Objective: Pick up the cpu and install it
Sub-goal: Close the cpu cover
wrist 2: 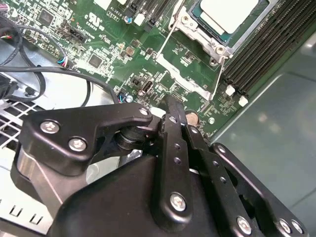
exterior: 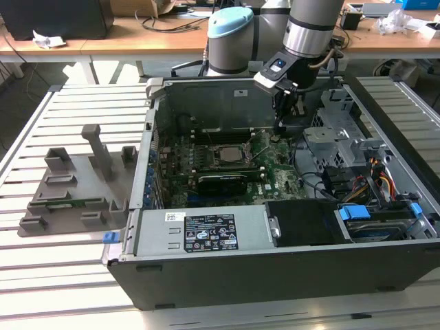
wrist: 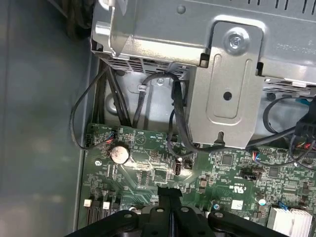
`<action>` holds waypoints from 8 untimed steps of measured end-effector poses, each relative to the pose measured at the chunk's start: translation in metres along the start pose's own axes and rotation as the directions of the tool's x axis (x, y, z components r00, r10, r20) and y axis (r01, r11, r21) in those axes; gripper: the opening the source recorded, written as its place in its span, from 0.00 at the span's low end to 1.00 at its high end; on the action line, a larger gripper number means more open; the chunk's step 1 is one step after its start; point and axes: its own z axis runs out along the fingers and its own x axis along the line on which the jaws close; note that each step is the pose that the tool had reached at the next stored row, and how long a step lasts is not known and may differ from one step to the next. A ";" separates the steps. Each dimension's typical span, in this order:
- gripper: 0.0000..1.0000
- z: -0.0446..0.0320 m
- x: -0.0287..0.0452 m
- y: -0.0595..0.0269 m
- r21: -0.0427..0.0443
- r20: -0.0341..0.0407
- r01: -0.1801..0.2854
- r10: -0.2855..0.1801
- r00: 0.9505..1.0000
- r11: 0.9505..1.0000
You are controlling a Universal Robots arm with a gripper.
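The cpu lies flat in the motherboard socket, its silvery top plate showing inside the metal frame. The socket's metal bracket is folded open beside it. In the exterior view the cpu sits mid-board inside the open computer case. My gripper hangs over the green motherboard toward the exterior view's right of the socket, apart from the chip. Both wrist views show its black fingers pressed together, gripper and gripper, with nothing between them.
A metal drive cage and black cables stand close by the gripper. A coin battery sits on the board. Memory slots run beside the socket. A grey fixture tray lies on the slatted table outside the case.
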 end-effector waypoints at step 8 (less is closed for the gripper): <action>0.11 0.0128 0.0009 -0.0028 0.000 0.001 0.016 -0.016 1.000 1.000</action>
